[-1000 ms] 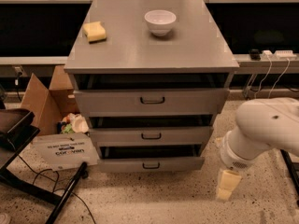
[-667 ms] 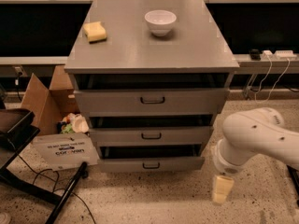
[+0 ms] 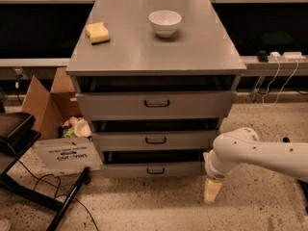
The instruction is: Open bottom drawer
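Note:
The bottom drawer (image 3: 153, 169) is the lowest, narrowest grey front of the cabinet, with a small dark loop handle (image 3: 155, 171) at its centre. It sits close to the cabinet with a dark gap above it. My white arm reaches in from the right, low over the floor. My gripper (image 3: 211, 191) hangs at its end with cream-coloured fingers pointing down, just right of the bottom drawer's right end and a little below it. It is well to the right of the handle and holds nothing that I can see.
Above are the middle drawer (image 3: 155, 139) and the top drawer (image 3: 155, 103). A white bowl (image 3: 165, 22) and a yellow sponge (image 3: 97, 32) rest on the cabinet top. A cardboard box (image 3: 43, 105), a white sign (image 3: 66, 155) and a black stand with cables lie at the left.
My arm and gripper have moved left along the floor, toward the right end of the bottom drawer. The drawers look unchanged.

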`<move>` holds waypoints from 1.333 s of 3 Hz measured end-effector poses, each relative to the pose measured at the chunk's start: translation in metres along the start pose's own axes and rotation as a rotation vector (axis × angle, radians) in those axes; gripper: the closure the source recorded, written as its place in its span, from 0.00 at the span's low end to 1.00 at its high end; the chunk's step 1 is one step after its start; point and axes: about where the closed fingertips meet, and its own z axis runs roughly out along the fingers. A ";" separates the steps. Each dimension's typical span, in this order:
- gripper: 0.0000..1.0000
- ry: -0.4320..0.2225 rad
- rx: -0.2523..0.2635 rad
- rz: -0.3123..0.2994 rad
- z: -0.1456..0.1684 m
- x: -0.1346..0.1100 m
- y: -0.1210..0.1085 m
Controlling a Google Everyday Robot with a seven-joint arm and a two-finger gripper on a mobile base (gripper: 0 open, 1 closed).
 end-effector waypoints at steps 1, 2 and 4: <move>0.00 -0.033 -0.037 -0.034 0.056 -0.016 -0.024; 0.00 -0.030 -0.038 -0.033 0.053 -0.015 -0.020; 0.00 -0.027 -0.070 -0.026 0.102 -0.004 -0.040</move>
